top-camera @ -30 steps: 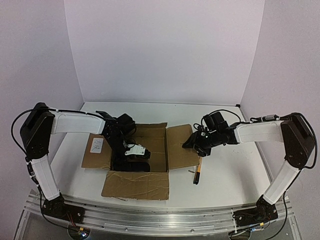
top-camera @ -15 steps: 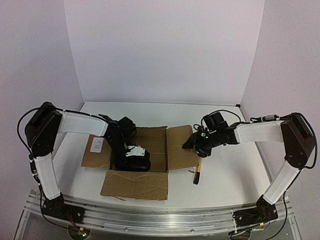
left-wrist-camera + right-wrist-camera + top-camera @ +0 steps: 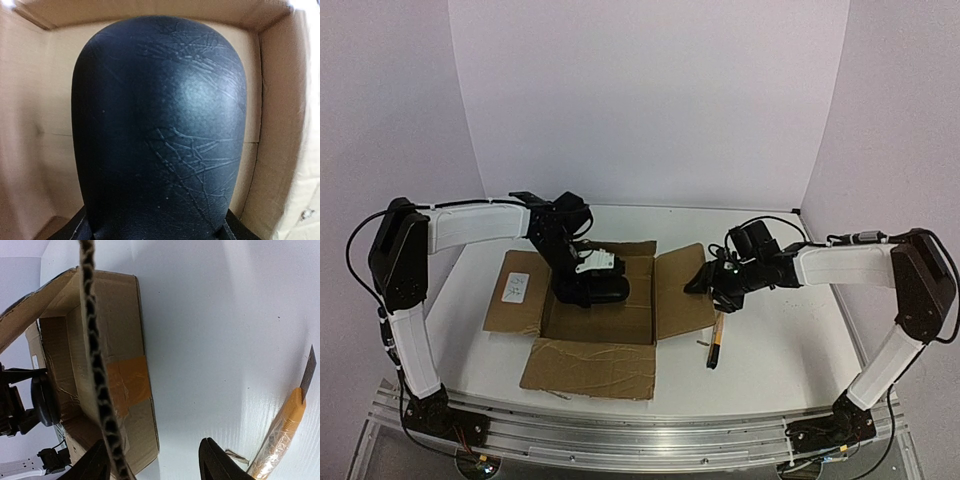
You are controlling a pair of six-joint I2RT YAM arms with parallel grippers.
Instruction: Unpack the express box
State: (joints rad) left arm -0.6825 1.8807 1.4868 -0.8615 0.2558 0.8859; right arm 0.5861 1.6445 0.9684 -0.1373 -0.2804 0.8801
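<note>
The express box (image 3: pixel 605 325) lies open mid-table, its flaps spread and its white label (image 3: pixel 517 286) on the left flap. My left gripper (image 3: pixel 582 270) is shut on a black oval object (image 3: pixel 603 291) and holds it above the box's inside. In the left wrist view the object (image 3: pixel 160 125) fills the frame over the box walls (image 3: pixel 272 125), with my gripper (image 3: pixel 157 234) at its base. My right gripper (image 3: pixel 704 285) is open at the right flap. In the right wrist view the flap's corrugated edge (image 3: pixel 97 385) runs between the jaws of my gripper (image 3: pixel 152 462), close to the left finger.
A yellow-black utility knife (image 3: pixel 714 343) lies on the white table right of the box, just below my right gripper. It also shows in the right wrist view (image 3: pixel 280 435). The near flap (image 3: pixel 590 368) lies flat toward the arm bases.
My left gripper has risen and moved toward the back with the black oval object, lifting it from deep in the box. The right arm has barely moved.
</note>
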